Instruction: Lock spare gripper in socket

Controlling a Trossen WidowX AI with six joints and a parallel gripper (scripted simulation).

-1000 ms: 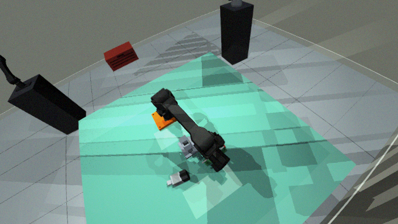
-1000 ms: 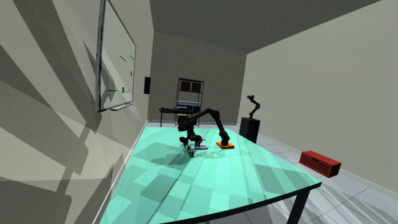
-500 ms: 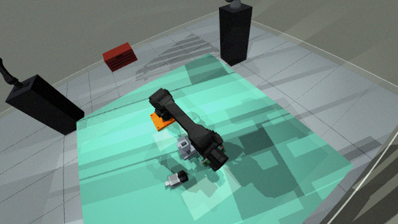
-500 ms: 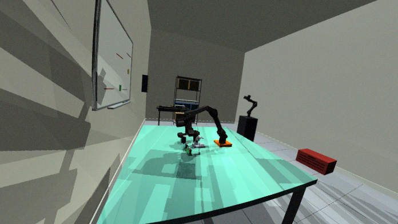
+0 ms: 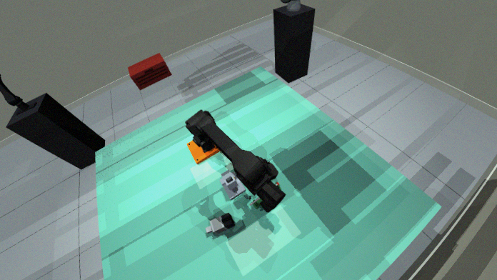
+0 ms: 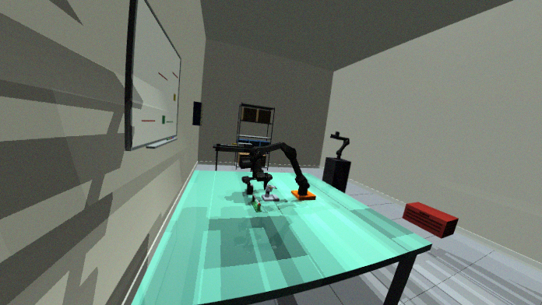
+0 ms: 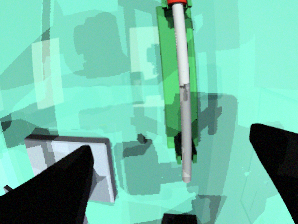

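The lock pin point(image 7: 183, 55), white and grey with a red head, lies along a green cradle point(image 7: 173, 85) point(image 6: 255, 205) point(image 5: 258, 204), its pale end reaching past the cradle. My gripper point(image 7: 175, 143) point(image 6: 258, 187) is open and empty above them, its fingers wide on either side of the pin's pale end. The grey mount point(image 5: 236, 191) point(image 6: 269, 198) point(image 7: 105, 162) stands beside the cradle, toward the arm's base; no pin is visible through its socket point(image 5: 228, 179). The spare gripper point(image 5: 218, 224), light grey with a black end, lies on the table; I cannot make it out in the exterior view.
The arm's orange base plate point(image 5: 201, 156) point(image 6: 310, 197) stands behind the mount. The arm reaches over the mount's side and hides part of the cradle from the top view. Black pedestals and a red box point(image 5: 150, 71) point(image 6: 430, 219) stand off the table.
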